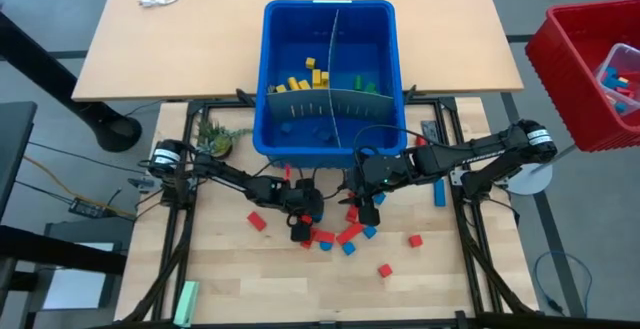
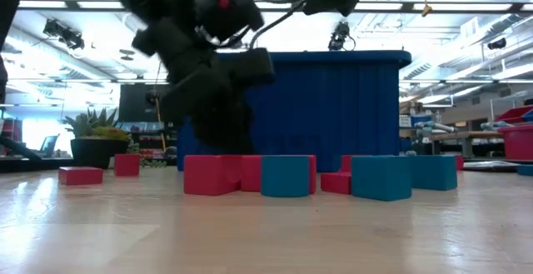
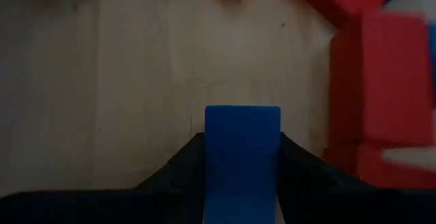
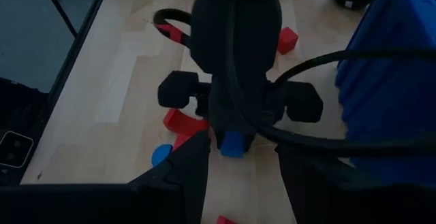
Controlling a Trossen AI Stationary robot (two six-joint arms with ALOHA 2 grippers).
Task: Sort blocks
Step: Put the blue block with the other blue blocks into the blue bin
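- We see left gripper (image 3: 242,157) jaws clenched on a blue block (image 3: 242,142), frame center, low over counter (image 1: 220,269).
- Right gripper (image 1: 368,201) just right of it; jaws partly open.

Red & blue blocks (image 1: 349,235) on pale wood table (image 1: 230,279); blue bin (image 1: 328,29) (yellow, green bricks inside).

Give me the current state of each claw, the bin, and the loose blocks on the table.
Left claw: low at the table, closed on a blue block.
Right claw: over the pile near the bin; partly open, holding nothing.
Blue bin: upright, open-topped, divided, yellow blocks and green blocks inside.
Loose red blocks: scattered flat on the table.
Loose blue blocks: lying among the red ones.
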